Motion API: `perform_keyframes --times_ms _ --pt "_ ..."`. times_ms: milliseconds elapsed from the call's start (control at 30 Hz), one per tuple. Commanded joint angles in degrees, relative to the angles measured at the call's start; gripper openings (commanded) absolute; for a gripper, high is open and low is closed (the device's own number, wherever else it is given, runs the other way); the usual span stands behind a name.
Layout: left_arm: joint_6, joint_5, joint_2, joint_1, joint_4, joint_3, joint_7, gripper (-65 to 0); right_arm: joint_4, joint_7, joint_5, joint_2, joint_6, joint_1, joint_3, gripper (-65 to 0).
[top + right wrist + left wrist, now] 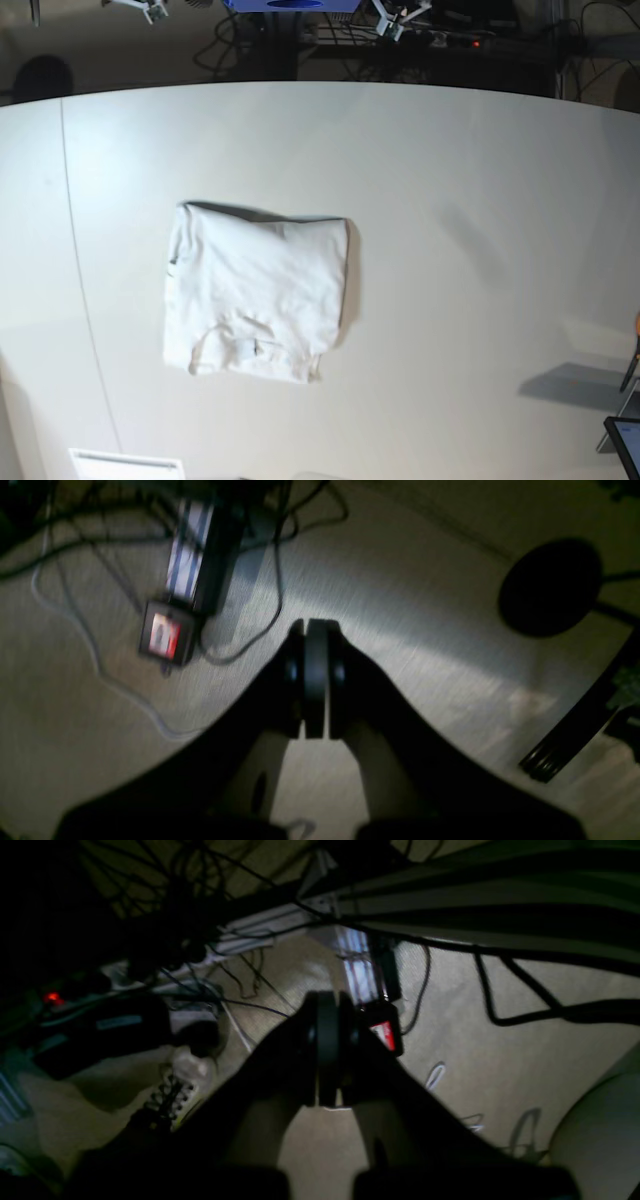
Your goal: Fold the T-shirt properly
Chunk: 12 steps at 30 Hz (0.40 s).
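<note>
The white T-shirt [255, 292] lies folded into a rough rectangle on the off-white tabletop [460, 240], left of centre in the base view, with its collar near the front edge of the bundle. Both arms show at the top edge of the base view. In the left wrist view my left gripper [327, 1047] is shut with nothing between its pads, hanging over a carpeted floor. In the right wrist view my right gripper [316, 677] is likewise shut and empty above the floor. The T-shirt appears in neither wrist view.
Cables, a power strip with a red light [52, 998] and a shoe [175, 1090] lie on the floor below the left gripper. A small black device [164, 635] and cables lie under the right one. A white label [125, 465] sits at the table's front edge.
</note>
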Motion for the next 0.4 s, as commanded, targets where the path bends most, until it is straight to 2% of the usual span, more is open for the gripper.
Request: perform_keyframes --times_ms 0,267,367 --pt "-0.21 -0.15 -0.35 -0.09 0.31 -0.24 -0.67 -65.0 -0.12 0.81 -0.18 0.47 -0.06 0.29 -0.1 -64.7" --pt "-0.21 -0.15 -0.35 -1.94 0.4 -0.06 -1.19 -65.0 -0.56 0.63 -0.18 0.55 -0.06 2.49 -0.19 -64.7" --pt "-0.21 -0.06 -0.35 -1.94 0.4 -0.06 -1.02 -65.0 -0.29 -1.56 -0.26 0.64 -0.06 2.66 -0.37 -64.7"
